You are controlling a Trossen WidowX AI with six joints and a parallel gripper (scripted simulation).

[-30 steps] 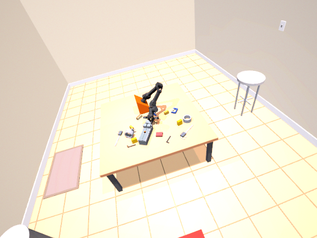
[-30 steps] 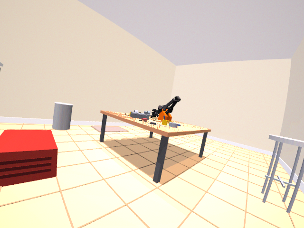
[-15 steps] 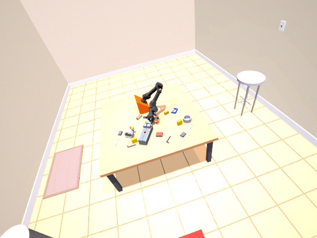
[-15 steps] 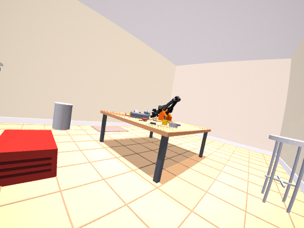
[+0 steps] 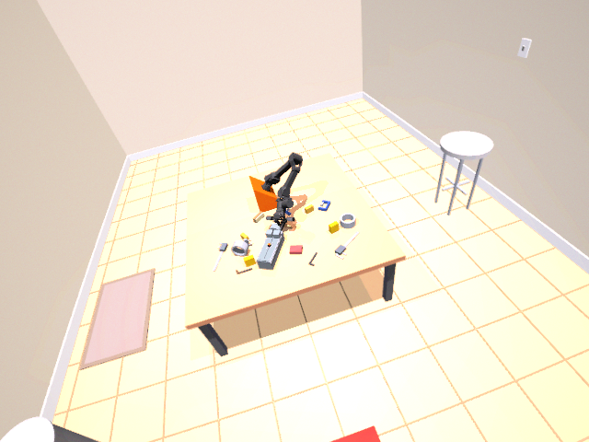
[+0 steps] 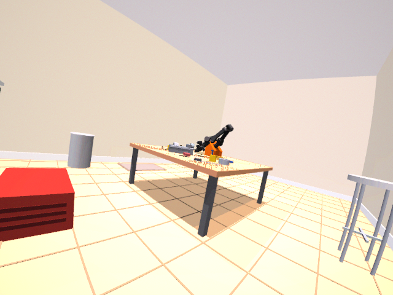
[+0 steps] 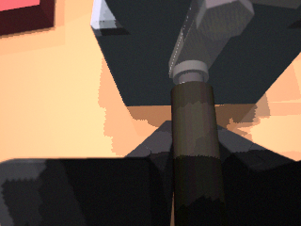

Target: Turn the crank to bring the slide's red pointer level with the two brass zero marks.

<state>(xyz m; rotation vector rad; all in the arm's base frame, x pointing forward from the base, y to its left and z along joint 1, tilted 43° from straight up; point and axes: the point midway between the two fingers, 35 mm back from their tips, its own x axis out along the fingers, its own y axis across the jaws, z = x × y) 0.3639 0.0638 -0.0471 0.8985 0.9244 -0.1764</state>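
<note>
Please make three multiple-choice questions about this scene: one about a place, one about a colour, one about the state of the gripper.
1. Where does the white stool stand?
A. on the table
B. on the floor, beside the table
C. on the pink mat

2. What colour is the wedge near the arm's base?
A. orange
B. green
C. white

3. What is the gripper doing?
A. open above the table
B. shut on nothing
C. shut on the crank handle

Answers:
1 B: the top view shows it on the tiles, apart from the table.
2 A: it is orange in the top view.
3 C: the wrist view shows the dark handle running between the fingers.
</note>
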